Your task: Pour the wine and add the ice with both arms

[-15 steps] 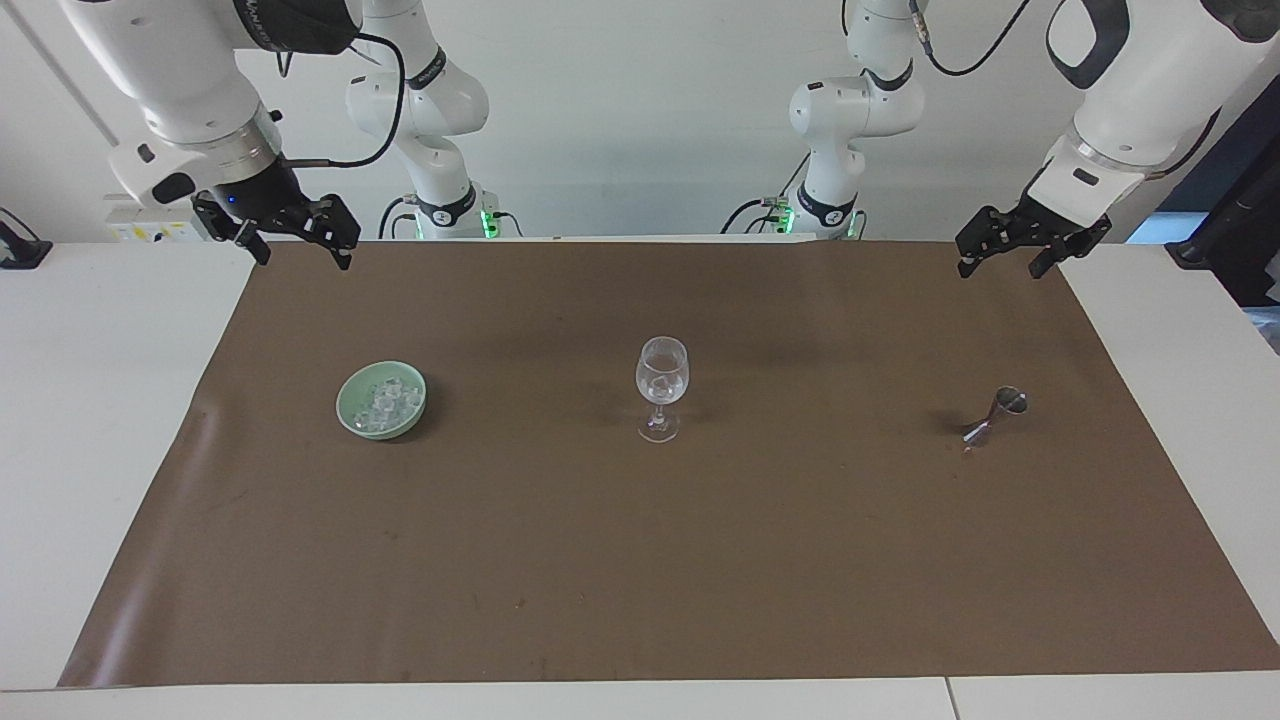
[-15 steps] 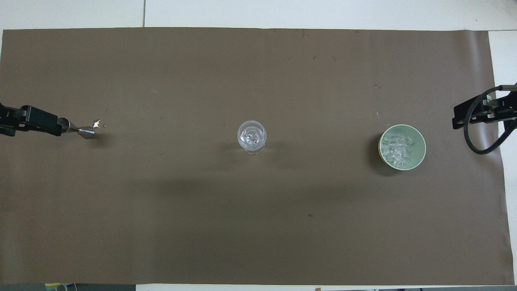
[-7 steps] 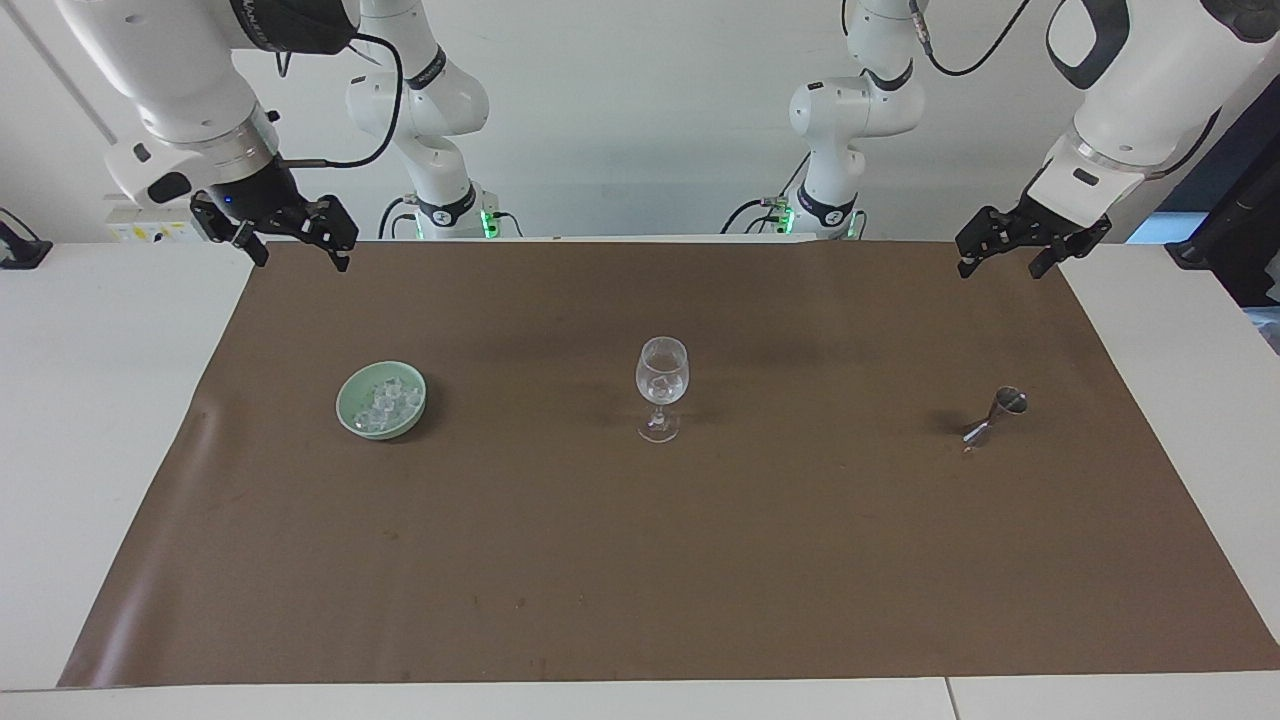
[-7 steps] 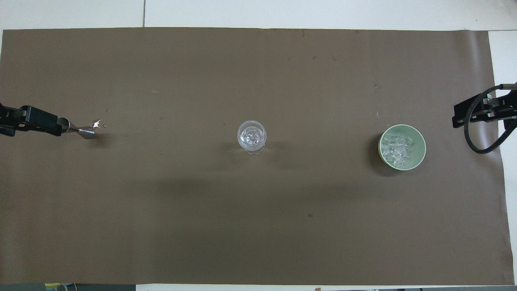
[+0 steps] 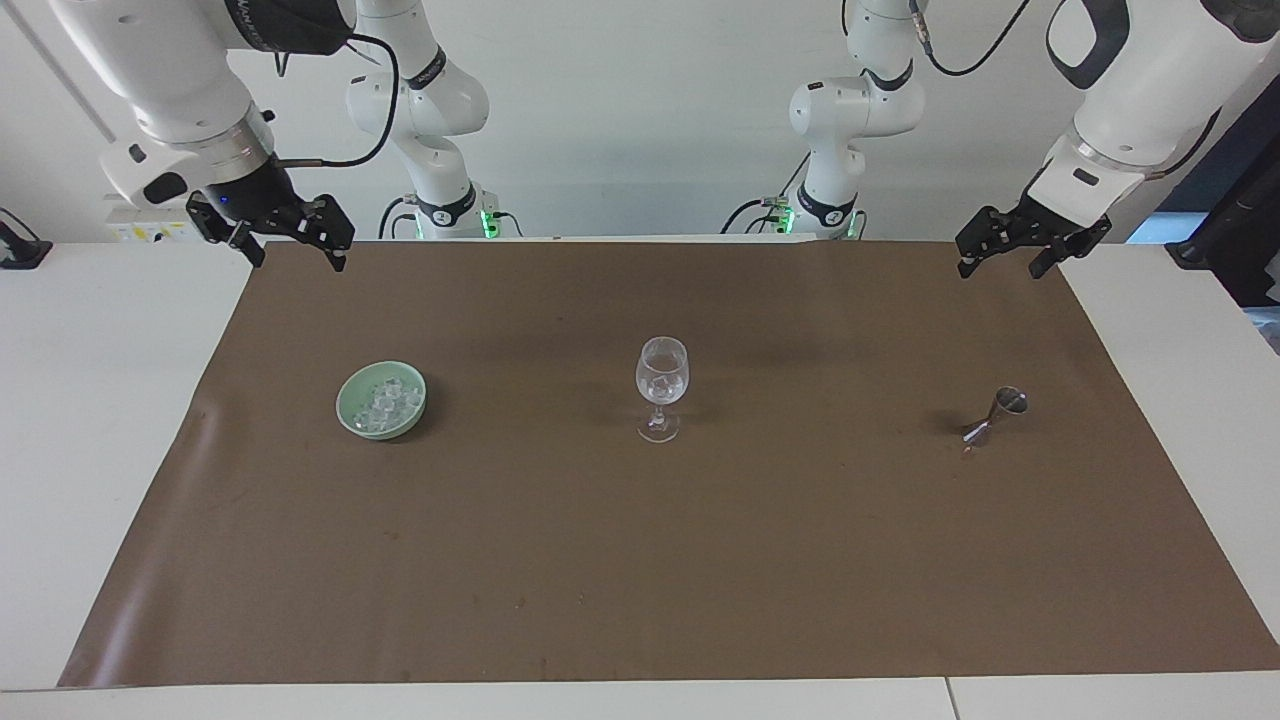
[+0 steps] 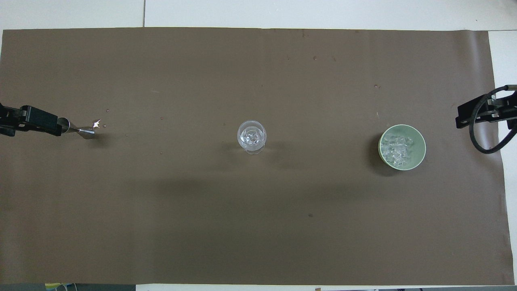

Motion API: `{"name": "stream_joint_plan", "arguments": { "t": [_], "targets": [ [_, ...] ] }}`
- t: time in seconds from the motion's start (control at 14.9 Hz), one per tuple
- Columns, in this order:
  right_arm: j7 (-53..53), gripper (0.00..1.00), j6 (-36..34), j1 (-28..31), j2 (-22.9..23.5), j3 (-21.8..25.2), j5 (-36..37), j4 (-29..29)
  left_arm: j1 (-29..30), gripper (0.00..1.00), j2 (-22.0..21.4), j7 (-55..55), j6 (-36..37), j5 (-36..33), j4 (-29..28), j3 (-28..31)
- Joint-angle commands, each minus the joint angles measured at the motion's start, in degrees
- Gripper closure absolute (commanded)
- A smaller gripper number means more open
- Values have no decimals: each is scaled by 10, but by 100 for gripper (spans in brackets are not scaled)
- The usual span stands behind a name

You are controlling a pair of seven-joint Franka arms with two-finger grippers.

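Note:
A clear wine glass (image 5: 662, 388) (image 6: 251, 137) stands mid-mat with small glinting pieces in its bowl; I can make out no wine. Ice (image 5: 383, 401) (image 6: 396, 148) fills a pale green bowl (image 5: 350, 410) (image 6: 420, 141) toward the right arm's end. A small metal jigger (image 5: 996, 414) (image 6: 76, 129) stands toward the left arm's end. My right gripper (image 5: 298, 256) (image 6: 480, 117) hangs open and empty over the mat's edge, apart from the bowl. The left gripper (image 5: 1000, 268) (image 6: 28, 121) is also open and empty, raised over the mat's edge, clear of the jigger.
A brown mat (image 5: 640, 560) covers most of the white table (image 5: 100, 400). Tiny specks and droplets dot the mat near the jigger. Two more white arm bases (image 5: 830, 200) stand at the table's robot edge.
The right gripper has drifted slightly toward its own end of the table. The left arm, glass, bowl and jigger have not moved.

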State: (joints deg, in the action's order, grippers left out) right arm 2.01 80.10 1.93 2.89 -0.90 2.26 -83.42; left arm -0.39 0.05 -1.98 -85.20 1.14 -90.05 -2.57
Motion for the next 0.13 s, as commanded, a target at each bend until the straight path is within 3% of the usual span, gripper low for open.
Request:
{"name": "stream_joint_plan", "arguments": {
  "t": [0.0, 0.07],
  "targets": [
    [-30, 0, 11, 21, -4, -2, -11, -10, -1, 0, -12, -7, -10, -10, -15, 1],
    [-31, 0, 11, 21, -4, -2, -10, -9, -1, 0, -12, -7, -10, -10, -15, 1]
  ]
}}
